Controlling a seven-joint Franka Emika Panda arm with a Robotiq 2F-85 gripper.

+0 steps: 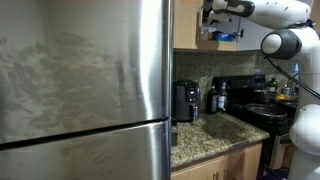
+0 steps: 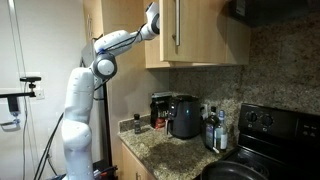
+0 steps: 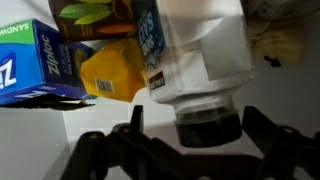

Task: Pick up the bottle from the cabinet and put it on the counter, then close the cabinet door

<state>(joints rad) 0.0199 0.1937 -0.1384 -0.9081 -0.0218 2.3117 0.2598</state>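
The wrist view stands upside down. The bottle (image 3: 200,45) is whitish with a blue label and a dark cap (image 3: 208,125), and it stands on the white shelf inside the cabinet (image 1: 185,25). My gripper (image 3: 193,130) is open, with one finger on each side of the cap; the left finger is close to it and the right is apart. In both exterior views my arm reaches up into the cabinet (image 2: 200,40), with the gripper (image 1: 215,10) at the open front. I can make out a cabinet door in the second exterior view. The counter (image 1: 205,135) lies below.
A blue Ziploc box (image 3: 35,65) and a yellow item (image 3: 110,70) stand next to the bottle. A black air fryer (image 1: 185,100) and bottles (image 2: 212,130) stand on the counter (image 2: 160,150). The black stove (image 1: 265,110) is beside them. The steel fridge (image 1: 80,90) fills one side.
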